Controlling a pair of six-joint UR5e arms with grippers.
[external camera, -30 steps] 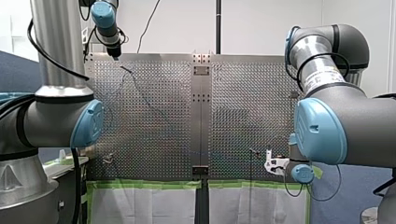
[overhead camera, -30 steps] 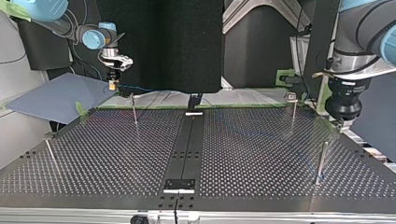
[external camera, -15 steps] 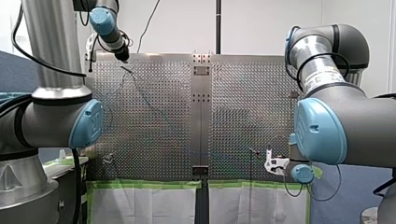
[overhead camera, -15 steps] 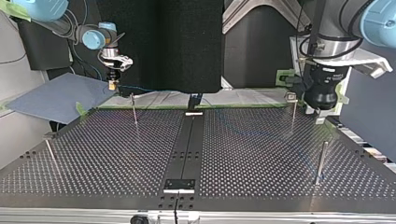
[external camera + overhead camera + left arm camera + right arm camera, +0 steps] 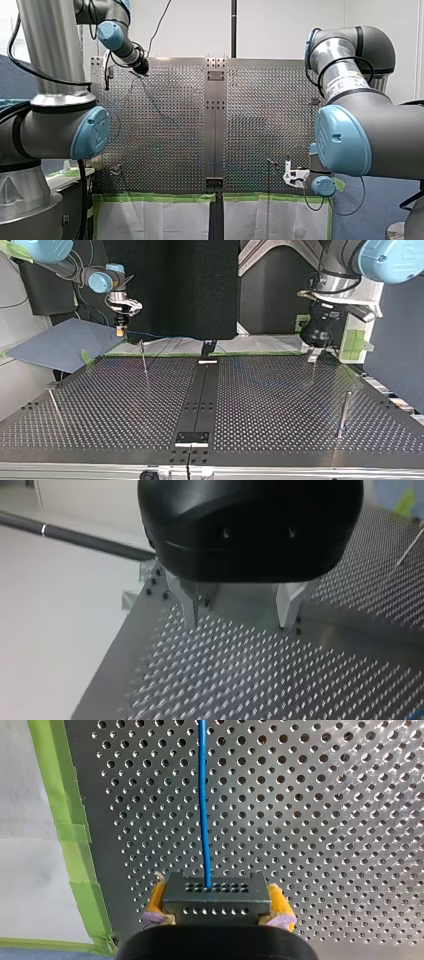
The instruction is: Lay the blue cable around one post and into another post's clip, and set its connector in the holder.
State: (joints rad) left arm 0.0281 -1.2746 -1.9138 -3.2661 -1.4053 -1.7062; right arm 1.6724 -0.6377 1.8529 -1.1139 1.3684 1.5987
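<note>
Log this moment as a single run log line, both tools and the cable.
left tool open, empty, above table | right tool shut on connector | blue cable runs ahead from connector over table

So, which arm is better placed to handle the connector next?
Right, probably: my right gripper is shut on the connector, blue cable running ahead; my left gripper is open, holding nothing.

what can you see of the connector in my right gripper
The connector is a dark, boxy, plastic-looking block with two rows of small holes on its face. The blue cable leaves a hole in the farther row and runs straight ahead over the perforated table. My right gripper clamps its two ends between yellow pads. Whether it touches the table cannot be told.
</note>
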